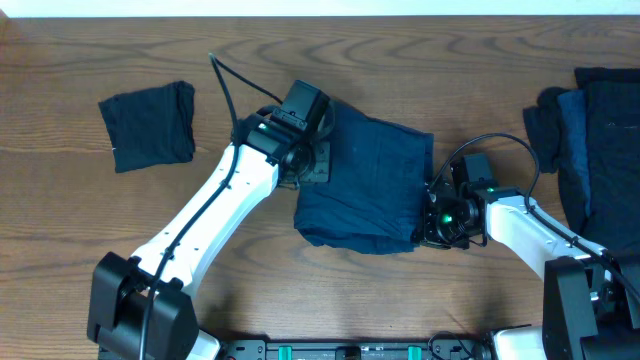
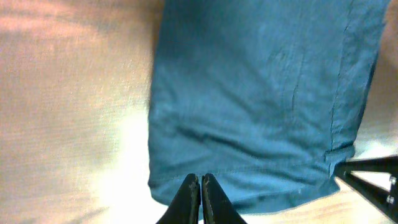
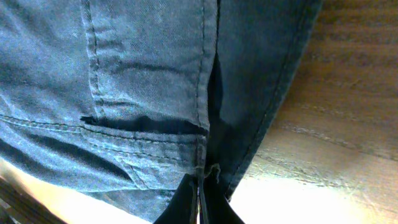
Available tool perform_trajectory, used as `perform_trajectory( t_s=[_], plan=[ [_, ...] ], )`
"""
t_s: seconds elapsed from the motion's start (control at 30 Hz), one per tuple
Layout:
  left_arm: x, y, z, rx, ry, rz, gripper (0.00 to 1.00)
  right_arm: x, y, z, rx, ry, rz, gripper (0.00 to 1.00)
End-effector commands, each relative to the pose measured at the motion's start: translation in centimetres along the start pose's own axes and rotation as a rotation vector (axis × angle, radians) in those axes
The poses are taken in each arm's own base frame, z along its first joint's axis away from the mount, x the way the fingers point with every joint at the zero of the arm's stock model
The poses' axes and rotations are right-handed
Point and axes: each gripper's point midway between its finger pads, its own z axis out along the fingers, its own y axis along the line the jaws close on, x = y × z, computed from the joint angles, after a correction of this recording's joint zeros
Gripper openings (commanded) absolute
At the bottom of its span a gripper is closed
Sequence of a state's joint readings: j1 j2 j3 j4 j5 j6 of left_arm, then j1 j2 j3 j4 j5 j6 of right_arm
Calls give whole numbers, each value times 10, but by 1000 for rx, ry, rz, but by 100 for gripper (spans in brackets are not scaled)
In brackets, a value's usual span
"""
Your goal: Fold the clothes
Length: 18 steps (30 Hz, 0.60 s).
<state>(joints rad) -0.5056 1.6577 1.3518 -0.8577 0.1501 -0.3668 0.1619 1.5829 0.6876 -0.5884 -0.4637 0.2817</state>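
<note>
One navy garment (image 1: 365,190) folded centre; black square (image 1: 148,125) left; dark heap (image 1: 590,125) right.

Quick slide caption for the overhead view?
The left gripper is above the navy garment and the right gripper pinches its edge; folded piece lies left, pile right.

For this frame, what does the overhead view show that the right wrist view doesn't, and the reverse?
Only overhead: a folded dark piece at far left, a dark heap at the right edge, and the left arm. Only right wrist: close stitching and a pocket slit, with the right end effector shut on the cloth's edge. Both: the blue garment lying on the wooden table.
</note>
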Motion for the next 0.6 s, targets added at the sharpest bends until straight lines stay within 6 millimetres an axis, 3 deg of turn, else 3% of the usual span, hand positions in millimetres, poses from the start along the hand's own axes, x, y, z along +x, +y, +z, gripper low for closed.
perform_trajectory(
  t_s=[0.0, 0.3, 0.43, 0.57],
  plan=[
    [20, 9, 15, -36, 99, -43, 6, 4, -11, 4, 59, 3, 9, 4],
    [74, 29, 73, -60, 288, -70, 6, 6, -12, 4, 61, 13, 13, 1],
    [92, 31, 85, -40, 331, -78, 6, 6, -12, 4, 62, 13, 13, 1],
    [92, 32, 89, -28, 320, -36, 5, 6, -12, 4, 61, 12, 13, 1]
  ],
)
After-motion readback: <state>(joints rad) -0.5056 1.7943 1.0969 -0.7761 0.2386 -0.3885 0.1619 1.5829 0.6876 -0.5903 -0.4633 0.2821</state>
